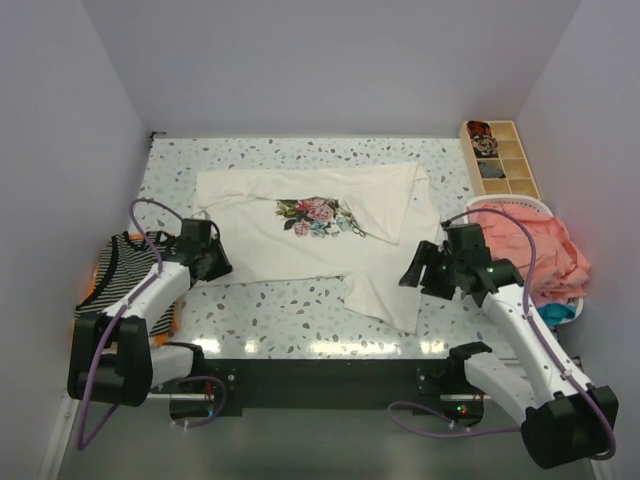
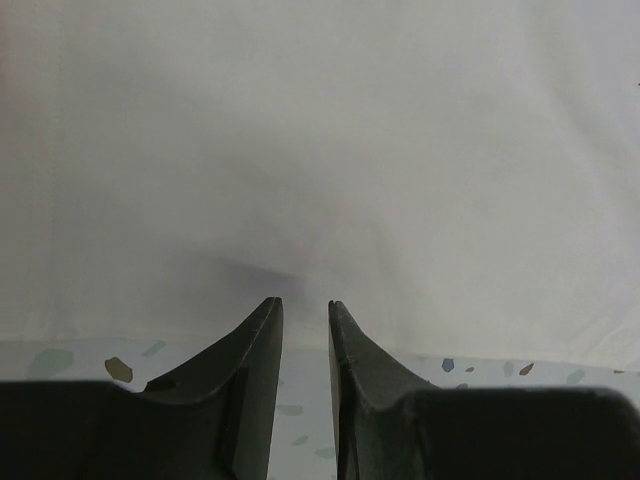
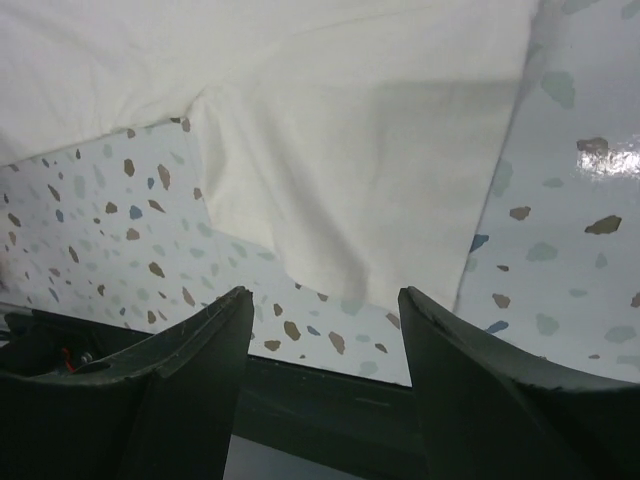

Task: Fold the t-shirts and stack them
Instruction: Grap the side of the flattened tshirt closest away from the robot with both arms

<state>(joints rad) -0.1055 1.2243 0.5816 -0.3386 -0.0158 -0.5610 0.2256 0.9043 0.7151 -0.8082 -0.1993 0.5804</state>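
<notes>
The cream t-shirt point(image 1: 300, 245) with a pink-rose print point(image 1: 318, 216) lies spread on the speckled table, its right side folded over and a flap hanging toward the front edge. My left gripper point(image 1: 218, 264) sits low at the shirt's lower left edge; in the left wrist view point(image 2: 305, 302) its jaws stand a narrow gap apart over the cloth point(image 2: 320, 150) with nothing between them. My right gripper point(image 1: 410, 275) is open beside the shirt's right flap; in the right wrist view point(image 3: 325, 292) it is empty above the cloth point(image 3: 350, 150).
A striped tee point(image 1: 125, 265) lies on an orange one point(image 1: 178, 318) at the left edge. A white basket point(image 1: 520, 207) at the right holds coral-pink cloth point(image 1: 550, 255) and a blue piece point(image 1: 557, 313). A compartmented wooden tray point(image 1: 500, 155) stands at the back right.
</notes>
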